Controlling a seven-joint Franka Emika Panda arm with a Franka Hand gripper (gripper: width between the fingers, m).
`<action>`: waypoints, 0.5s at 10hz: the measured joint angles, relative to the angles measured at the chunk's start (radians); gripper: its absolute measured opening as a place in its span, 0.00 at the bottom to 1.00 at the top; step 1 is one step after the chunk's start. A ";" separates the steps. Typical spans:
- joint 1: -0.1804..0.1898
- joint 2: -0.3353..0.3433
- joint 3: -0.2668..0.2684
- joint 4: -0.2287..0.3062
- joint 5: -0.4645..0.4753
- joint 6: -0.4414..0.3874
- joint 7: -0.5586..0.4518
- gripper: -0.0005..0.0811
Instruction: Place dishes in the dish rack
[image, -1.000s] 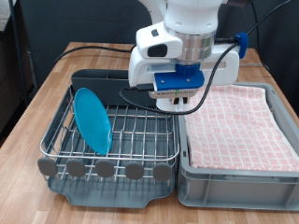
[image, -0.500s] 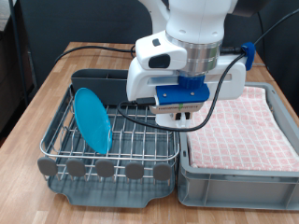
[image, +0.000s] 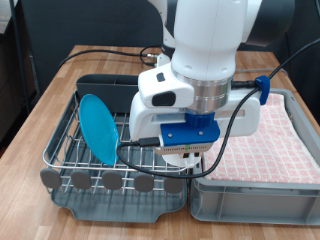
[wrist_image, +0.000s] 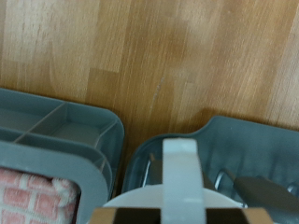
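Observation:
The blue plate (image: 98, 127) stands on edge in the silver wire dish rack (image: 140, 150), at the exterior view's left. My gripper (image: 188, 160) hangs low over the rack's right side, next to the crate; its fingers show just under the hand. In the wrist view a white mug (wrist_image: 168, 199) sits right below the camera, rim up and handle (wrist_image: 177, 166) pointing away, held well above the rack's grey tray (wrist_image: 234, 140). The dark grey caddy (image: 105, 88) is at the rack's back. The wooden spoon is out of view.
The grey crate (image: 250, 190) lined with pink checked cloth (image: 265, 130) stands against the rack on the exterior view's right; its rim (wrist_image: 56, 126) shows in the wrist view. Both rest on a wooden table (wrist_image: 159, 56). A black cable (image: 100, 55) runs behind the rack.
The hand has moved from the crate's edge toward the exterior view's bottom and down, and is now lower over the rack's right side. The plate has not moved.

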 joint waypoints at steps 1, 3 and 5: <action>-0.002 0.018 0.000 0.013 0.002 0.013 0.000 0.09; -0.008 0.050 0.001 0.034 0.006 0.034 0.000 0.09; -0.014 0.078 0.004 0.049 0.015 0.054 -0.003 0.09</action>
